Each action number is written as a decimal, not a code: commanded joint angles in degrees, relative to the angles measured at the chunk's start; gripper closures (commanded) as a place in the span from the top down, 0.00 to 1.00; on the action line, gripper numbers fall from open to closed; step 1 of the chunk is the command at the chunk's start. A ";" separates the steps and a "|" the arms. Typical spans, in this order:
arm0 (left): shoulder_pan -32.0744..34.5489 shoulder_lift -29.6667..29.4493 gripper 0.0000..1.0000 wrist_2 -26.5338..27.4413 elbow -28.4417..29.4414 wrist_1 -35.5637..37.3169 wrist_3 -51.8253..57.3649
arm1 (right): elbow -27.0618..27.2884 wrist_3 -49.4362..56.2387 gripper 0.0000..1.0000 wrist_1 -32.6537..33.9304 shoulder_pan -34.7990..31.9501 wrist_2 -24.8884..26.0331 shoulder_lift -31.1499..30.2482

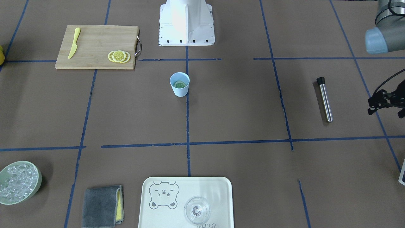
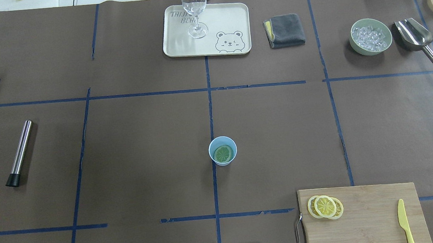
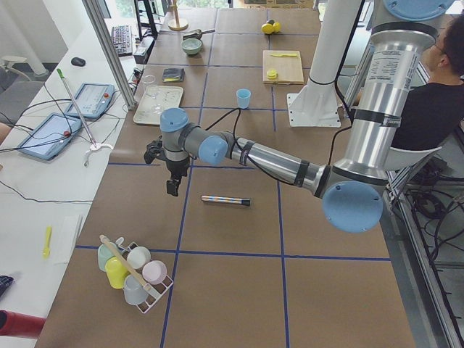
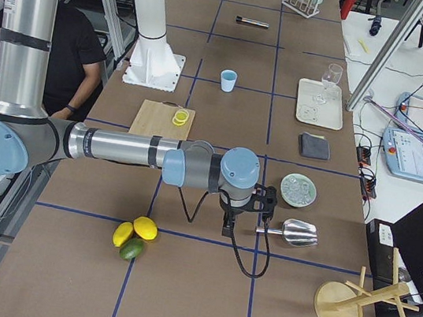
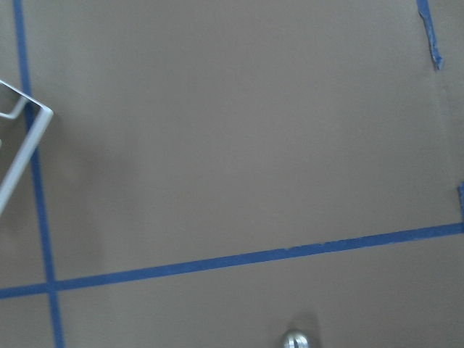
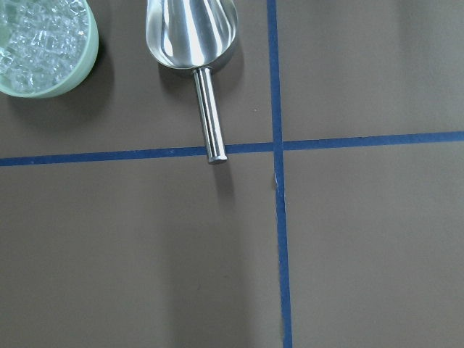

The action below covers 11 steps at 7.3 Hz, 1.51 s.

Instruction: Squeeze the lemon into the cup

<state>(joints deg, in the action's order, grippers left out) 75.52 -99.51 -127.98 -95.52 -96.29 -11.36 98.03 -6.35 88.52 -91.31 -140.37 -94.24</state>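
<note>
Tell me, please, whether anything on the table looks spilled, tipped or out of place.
Nothing stands out: the cup stands upright with a lemon slice inside, the glass is upright on its tray, no spill shows.

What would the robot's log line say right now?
lemon slice: in cup | left gripper: far from cup, near metal stick | right gripper: far from cup, near scoop | other slices: on board

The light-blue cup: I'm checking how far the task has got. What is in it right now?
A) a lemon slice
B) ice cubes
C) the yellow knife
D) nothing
A: the overhead view shows a lemon slice lying inside the cup, apart from the other slices on the cutting board.
</note>
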 commanded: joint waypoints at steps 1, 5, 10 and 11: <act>7.85 4.05 1.00 -3.77 1.73 0.14 10.62 | 0.15 -0.50 1.00 -0.19 -0.10 -1.21 0.11; 13.78 6.26 1.00 -3.77 1.47 5.66 14.35 | 0.76 -0.42 1.00 -0.46 -0.10 -0.52 -0.33; 13.86 6.52 1.00 -4.04 2.79 6.12 13.82 | 0.59 -0.42 1.00 -0.37 -0.27 -0.86 -0.50; 13.86 6.61 1.00 -4.04 2.80 6.12 13.82 | 0.67 -0.42 1.00 -0.46 -0.36 -0.52 -0.59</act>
<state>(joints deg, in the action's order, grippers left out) 89.40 -93.00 -132.01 -92.88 -90.14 2.49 98.58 -6.77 88.13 -91.54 -141.06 -94.66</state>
